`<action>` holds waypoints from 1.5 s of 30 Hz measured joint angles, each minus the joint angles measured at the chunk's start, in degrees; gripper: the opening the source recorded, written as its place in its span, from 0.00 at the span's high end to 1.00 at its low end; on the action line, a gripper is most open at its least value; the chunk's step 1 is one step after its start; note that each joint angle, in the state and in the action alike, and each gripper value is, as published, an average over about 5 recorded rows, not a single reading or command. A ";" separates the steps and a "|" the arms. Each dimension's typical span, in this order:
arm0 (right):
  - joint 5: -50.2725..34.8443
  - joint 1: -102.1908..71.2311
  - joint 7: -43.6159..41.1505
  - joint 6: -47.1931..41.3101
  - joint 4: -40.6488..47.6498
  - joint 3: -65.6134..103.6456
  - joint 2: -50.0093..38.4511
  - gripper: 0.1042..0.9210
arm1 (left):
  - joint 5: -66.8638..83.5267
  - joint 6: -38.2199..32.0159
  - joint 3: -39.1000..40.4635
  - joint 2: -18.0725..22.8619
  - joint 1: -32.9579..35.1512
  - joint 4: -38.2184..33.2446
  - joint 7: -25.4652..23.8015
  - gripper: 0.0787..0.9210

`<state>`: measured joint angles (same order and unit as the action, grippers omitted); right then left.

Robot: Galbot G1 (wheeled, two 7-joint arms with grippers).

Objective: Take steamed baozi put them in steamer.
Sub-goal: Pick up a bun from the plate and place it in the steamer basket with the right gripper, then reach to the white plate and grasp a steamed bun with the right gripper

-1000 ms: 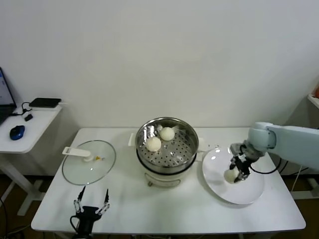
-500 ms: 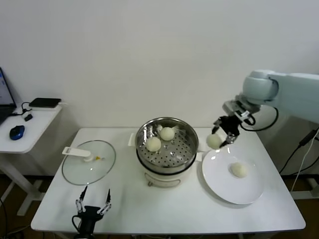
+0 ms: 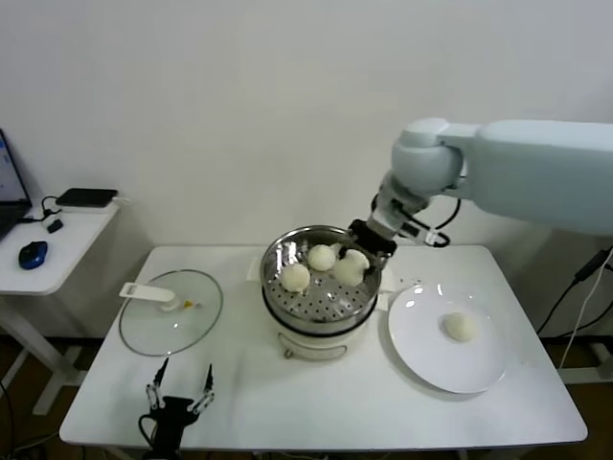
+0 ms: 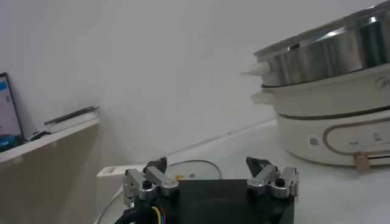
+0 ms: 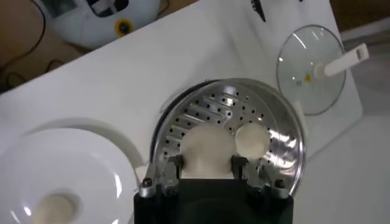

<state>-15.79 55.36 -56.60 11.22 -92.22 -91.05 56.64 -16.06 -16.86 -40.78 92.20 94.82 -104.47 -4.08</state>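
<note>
Right gripper (image 3: pixel 356 257) clenched on 1 steamed baozi (image 3: pixel 350 269), held over the steamer (image 3: pixel 321 285) at its 3 o'clock rim, having swung in from above the gap between pot and white plate (image 3: pixel 446 337) half a second earlier. Inside the perforated basket, 2 more buns: 1 (image 3: pixel 321 257) near 12 o'clock, 1 (image 3: pixel 295 277) toward 9 o'clock. A 4th bun (image 3: pixel 460 327) alone on the plate, at 3 o'clock from the steamer, unchanged. Glass lid (image 3: pixel 170 311) flat on the table at 9 o'clock. Left gripper (image 3: pixel 175 399) parked at the table's near edge, fingers spread, holding nothing. Small label on the steamer's white base (image 4: pixel 313 141), too small to read.
</note>
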 measured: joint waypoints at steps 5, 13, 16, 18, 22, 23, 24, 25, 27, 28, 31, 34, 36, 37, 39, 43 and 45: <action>3.99 -4.49 1.60 1.02 1.50 1.14 3.02 0.45 | 0.00 -0.06 -0.17 0.00 -0.33 0.11 -0.01 0.12; 8.11 -11.46 2.69 2.14 6.19 2.23 7.46 0.45 | 0.06 -0.14 -0.37 0.00 -0.51 0.50 -0.03 0.12; 8.71 -13.11 2.82 2.38 8.07 2.33 9.07 0.45 | 0.16 -0.14 -0.47 0.00 -0.59 0.54 -0.03 0.12; 8.90 -13.90 2.92 2.53 9.22 2.30 10.07 0.45 | 0.19 -0.17 -0.46 0.00 -0.64 0.57 -0.03 0.12; 8.97 -14.96 3.02 2.98 11.31 2.06 11.90 0.43 | 0.19 -0.29 -0.39 0.00 -0.64 0.65 -0.01 0.12; 8.88 -15.13 3.02 3.06 11.78 1.94 12.33 0.42 | 0.19 -0.32 -0.37 0.00 -0.63 0.67 -0.01 0.12; 8.76 -15.25 3.00 3.13 12.21 1.82 12.73 0.41 | 0.19 -0.34 -0.37 0.00 -0.61 0.69 -0.01 0.12; 8.62 -15.34 2.95 3.18 12.57 1.71 13.09 0.39 | 0.19 -0.36 -0.37 0.00 -0.58 0.71 0.00 0.12; 8.27 -15.46 2.84 3.30 13.17 1.50 13.75 0.37 | 0.19 -0.38 -0.35 0.00 -0.53 0.73 0.00 0.12; 8.11 -15.49 2.78 3.39 13.45 1.42 14.02 0.36 | 0.20 -0.38 -0.35 0.00 -0.51 0.72 0.01 0.12; 7.63 -15.55 2.68 3.71 14.24 1.26 14.60 0.31 | 0.22 -0.41 -0.29 0.00 -0.47 0.69 0.02 0.12; 6.95 -15.48 2.54 4.01 14.60 1.15 14.77 0.21 | 0.22 -0.41 -0.21 0.00 -0.33 0.50 0.02 0.12; 6.14 -15.09 2.20 4.21 14.65 0.89 14.70 0.16 | 0.21 -0.39 -0.20 0.00 -0.21 0.27 0.02 0.12; 5.59 -14.73 1.94 4.33 14.68 0.66 14.60 0.14 | 0.21 -0.37 -0.22 0.00 -0.16 0.16 0.01 0.12; 4.19 -13.73 1.27 4.61 14.84 -0.01 14.26 0.13 | 0.20 -0.32 -0.24 0.00 -0.04 -0.05 0.00 0.12; 0.37 -10.85 -0.62 4.92 15.50 -2.02 12.85 0.12 | 0.18 -0.29 -0.20 0.00 0.27 -0.43 -0.01 0.12; -1.76 -9.06 -1.86 4.90 15.94 -3.41 11.74 0.12 | 0.17 -0.30 -0.16 0.00 0.39 -0.56 -0.01 0.12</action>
<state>-17.55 46.30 -58.46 16.11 -76.28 -94.45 68.38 -15.89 -17.17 -40.94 92.20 95.20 -105.03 -4.09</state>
